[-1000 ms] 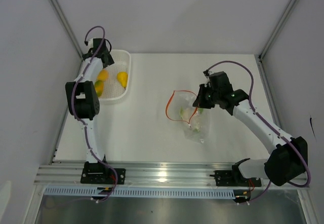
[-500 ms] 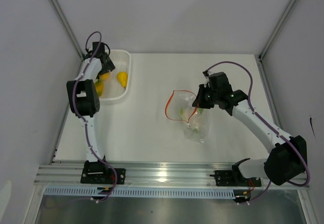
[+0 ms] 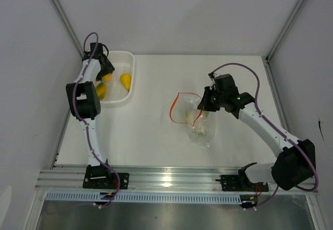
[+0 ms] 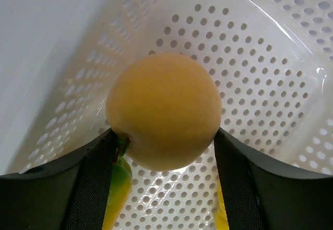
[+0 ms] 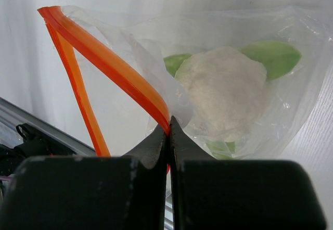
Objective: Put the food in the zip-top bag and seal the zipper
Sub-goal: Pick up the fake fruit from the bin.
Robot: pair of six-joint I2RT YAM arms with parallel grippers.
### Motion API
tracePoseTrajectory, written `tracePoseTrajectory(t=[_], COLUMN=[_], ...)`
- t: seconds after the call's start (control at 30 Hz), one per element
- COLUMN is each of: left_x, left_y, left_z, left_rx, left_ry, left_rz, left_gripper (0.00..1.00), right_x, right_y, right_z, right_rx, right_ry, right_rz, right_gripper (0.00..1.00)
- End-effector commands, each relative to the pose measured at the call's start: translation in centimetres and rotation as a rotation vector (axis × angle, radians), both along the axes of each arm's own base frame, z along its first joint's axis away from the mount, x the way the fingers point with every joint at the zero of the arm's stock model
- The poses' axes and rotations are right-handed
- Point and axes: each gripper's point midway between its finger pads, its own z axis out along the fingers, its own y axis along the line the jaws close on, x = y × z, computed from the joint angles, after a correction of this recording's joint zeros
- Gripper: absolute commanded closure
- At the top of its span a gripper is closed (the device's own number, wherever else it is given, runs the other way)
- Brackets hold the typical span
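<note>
Counts: two arms, two grippers, one white perforated basket (image 3: 120,61), one zip-top bag (image 3: 204,131), four food pieces.

Three pieces are seen in the basket. The orange round fruit (image 4: 162,110) is held between the fingers of the left gripper (image 4: 164,136), and both fingers (image 4: 96,178) are seen touching its sides. The yellow-green fruit (image 4: 117,193) lies just below the left finger. The yellow pear-shaped fruit (image 3: 125,80) lies beside that gripper, apart from it.

The fourth piece, a white cauliflower piece (image 5: 223,92) with green leaves, is seen inside the bag, just beyond the tips of the right gripper (image 5: 169,123). That gripper is pinched together on the orange-red zipper (image 5: 104,66), and the bag mouth is held open in a loop to its left.

Everything is set on a white table (image 3: 151,136). Pale grey walls with metal corner posts are seen around it, and an aluminium rail (image 3: 171,178) carries the arm bases.

Against a second ago, the left gripper has been lowered over the orange fruit and its jaws narrowed onto it. The right gripper and bag are unchanged.
</note>
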Motion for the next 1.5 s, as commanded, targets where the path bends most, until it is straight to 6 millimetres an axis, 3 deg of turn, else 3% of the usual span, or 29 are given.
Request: tracePoseTrajectory(t=[0.0, 0.17, 0.23, 0.33, 0.37, 0.4, 0.63, 0.73, 0.77, 0.93, 1.07, 1.1, 1.17, 1.2, 1.27, 1.33, 1.37, 1.47], left_x=[0.8, 0.9, 0.6, 0.5, 0.7, 0.5, -0.2, -1.5, -2.0, -4.2, -6.7, -7.4, -9.2, -9.4, -12.0, -13.4, -14.4, -18.4], left_y=[0.5, 0.3, 0.0, -0.5, -0.6, -0.9, -1.8, -2.5, -3.2, -5.7, -8.9, -10.3, -12.7, -14.1, -18.4, -20.9, -22.0, -27.9], left_z=[0.9, 0.8, 0.8, 1.7, 3.0, 2.4, 6.4, 7.5, 8.7, 10.8, 11.8, 13.5, 12.6, 13.6, 14.1, 15.0, 16.2, 19.1], left_rx=[-0.038, -0.057, -0.074, -0.094, -0.101, -0.108, -0.142, -0.171, -0.193, -0.234, -0.283, -0.294, -0.353, -0.371, -0.442, -0.487, -0.508, -0.578], left_ry=[-0.033, -0.047, -0.043, -0.066, -0.100, -0.090, -0.186, -0.224, -0.248, -0.285, -0.307, -0.338, -0.318, -0.358, -0.363, -0.385, -0.404, -0.436], left_rz=[0.022, 0.015, 0.005, -0.009, -0.012, -0.013, -0.031, -0.036, -0.054, -0.112, -0.175, -0.208, -0.253, -0.296, -0.395, -0.466, -0.500, -0.678], left_gripper=[0.44, 0.62, 0.74, 0.84, 0.95, 0.99, 0.99, 0.99, 0.99, 0.99, 0.99, 0.99, 0.99, 0.99, 0.99, 0.99, 1.00, 0.99], right_x=[0.5, 0.5, 0.4, 0.6, 0.6, 0.6, 0.7, 0.9, 0.9, 1.4, 1.4, 1.4, 1.4, 1.4, 1.2, 1.1, 1.0, 0.9], right_y=[0.0, 0.0, 0.0, -0.2, -0.2, -0.2, -0.4, -0.7, -0.9, -1.7, -1.7, -1.6, -1.4, -1.4, -1.4, -1.4, -1.6, -1.6], right_z=[0.4, 0.3, 0.3, 0.7, 1.0, 1.1, 2.2, 2.3, 2.1, 2.7, 3.6, 3.8, 4.0, 4.2, 4.2, 4.4, 4.4, 5.0], right_rx=[0.002, 0.002, 0.000, -0.008, -0.010, -0.012, -0.002, -0.023, -0.037, -0.070, -0.062, -0.058, -0.047, -0.047, -0.050, -0.052, -0.056, -0.051], right_ry=[-0.030, -0.026, -0.022, -0.029, -0.030, -0.031, -0.047, -0.052, -0.047, -0.056, -0.065, -0.065, -0.063, -0.065, -0.053, -0.052, -0.048, -0.050], right_rz=[-0.001, -0.002, -0.002, -0.006, -0.006, -0.008, -0.019, -0.029, -0.031, -0.049, -0.057, -0.056, -0.061, -0.063, -0.067, -0.070, -0.074, -0.081], right_gripper=[1.00, 1.00, 1.00, 1.00, 1.00, 1.00, 1.00, 1.00, 1.00, 1.00, 1.00, 1.00, 1.00, 1.00, 1.00, 1.00, 1.00, 1.00])
